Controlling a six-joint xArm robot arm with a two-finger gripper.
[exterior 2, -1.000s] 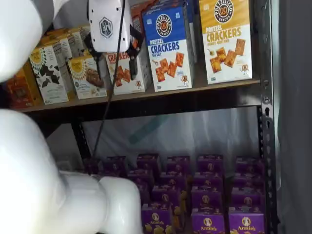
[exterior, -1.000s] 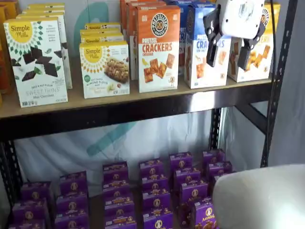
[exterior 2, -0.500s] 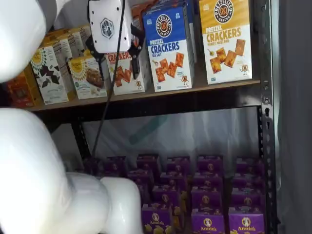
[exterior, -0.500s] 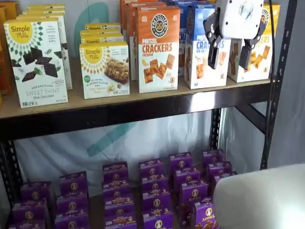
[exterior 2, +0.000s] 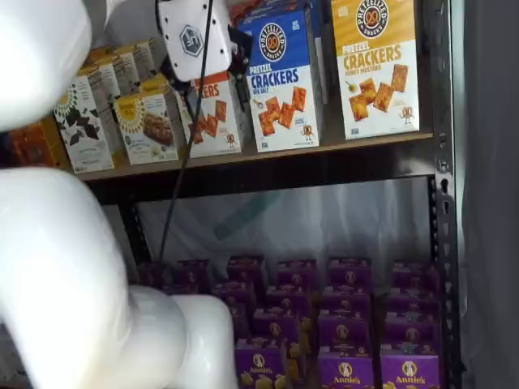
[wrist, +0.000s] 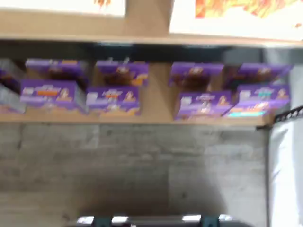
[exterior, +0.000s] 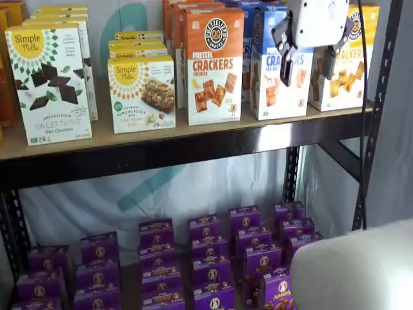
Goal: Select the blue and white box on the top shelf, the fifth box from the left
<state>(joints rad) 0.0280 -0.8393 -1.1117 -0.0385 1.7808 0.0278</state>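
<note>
The blue and white box stands on the top shelf between an orange-topped and a yellow-topped Pretzel Crackers box; it also shows in a shelf view. My gripper hangs in front of the box's upper right part, open and empty, with a plain gap between the two black fingers. In a shelf view its white body sits just left of the blue box, fingers mostly hidden. The wrist view shows the shelf board's edge and the bottoms of two boxes at the top, with purple boxes and the floor below.
The orange-topped box and yellow-topped box flank the blue one. Simple Mills boxes stand further left. Several purple Annie's boxes fill the lower shelf. A black upright is at the right. My white arm fills the foreground.
My gripper has risen a little and drifted towards the blue box, staying open. The boxes have not moved.
</note>
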